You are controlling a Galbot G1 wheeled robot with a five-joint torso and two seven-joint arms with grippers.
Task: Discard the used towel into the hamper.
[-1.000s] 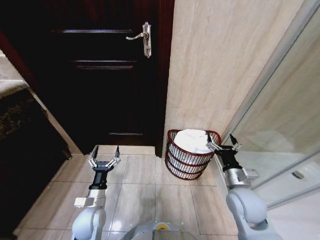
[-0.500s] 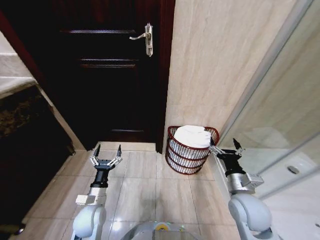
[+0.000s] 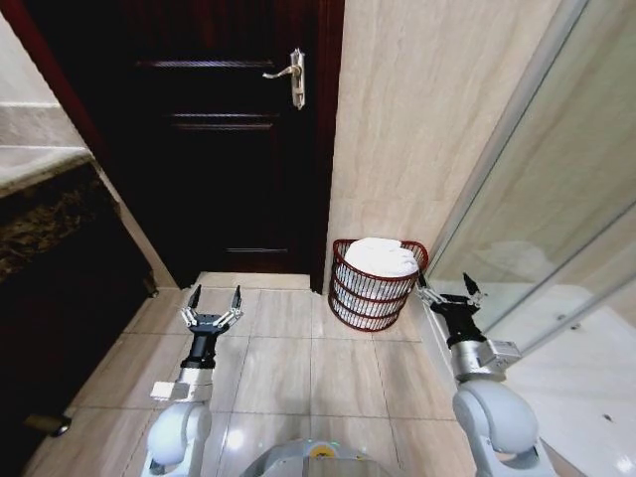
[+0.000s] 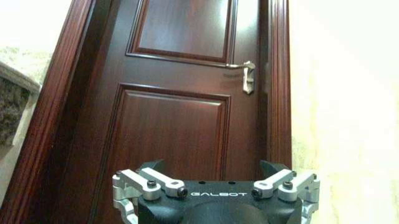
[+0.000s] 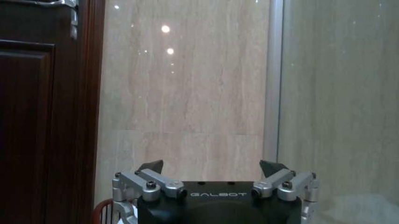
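- Two grippers hang out in front of us with nothing in them: our left gripper (image 3: 210,301) over the floor tiles (image 3: 298,378) with its fingers spread wide, our right gripper (image 3: 445,289) just right of the hamper (image 3: 373,298), fingers also spread.
- We see the hamper as a small round basket of dark reddish wire, hoops and ribs, slightly tapered, standing on the far floor against the beige stone wall (image 3: 417,129), right of the door.
- We see the towel (image 3: 381,256), white and soft, folded in a heap filling the hamper's top.
- We face a dark panelled wooden door (image 3: 219,149) with a metal lever handle (image 3: 288,75); a glass panel (image 3: 556,199) runs along the right.
- Since a second ago our whole view has shifted, so the camera moved; our right gripper, then at the hamper's rim, still sits at its right edge.
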